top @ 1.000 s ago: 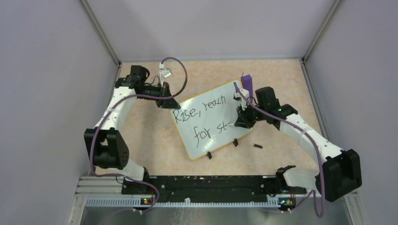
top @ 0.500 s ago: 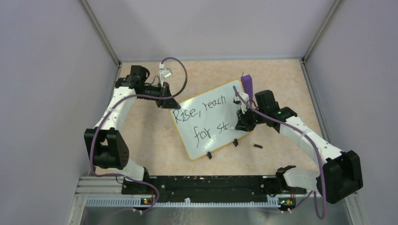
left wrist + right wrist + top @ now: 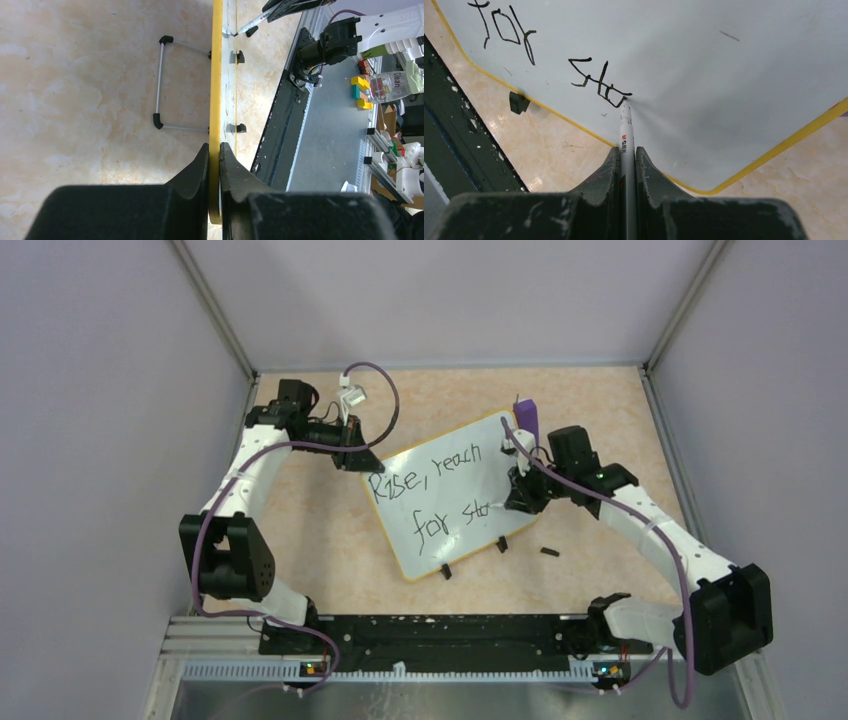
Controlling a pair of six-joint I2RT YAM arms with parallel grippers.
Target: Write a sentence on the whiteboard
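The whiteboard stands tilted mid-table, with its yellow rim edge-on in the left wrist view. The sentence reads "Rise, reach" above "for sta". My left gripper is shut on the board's top-left corner; in the left wrist view the left gripper pinches the rim. My right gripper is shut on a white marker pen. The pen tip touches the board at the end of "sta". In the right wrist view the right gripper grips the pen barrel.
A purple wedge block stands behind the board's right corner. A small black cap lies on the table right of the board. Two black clip feet sit on the board's near edge. Enclosure walls stand on three sides.
The right gripper has shifted slightly right along the lower line, and the last word has grown from "st-" to "sta". The left arm and the board have not moved.
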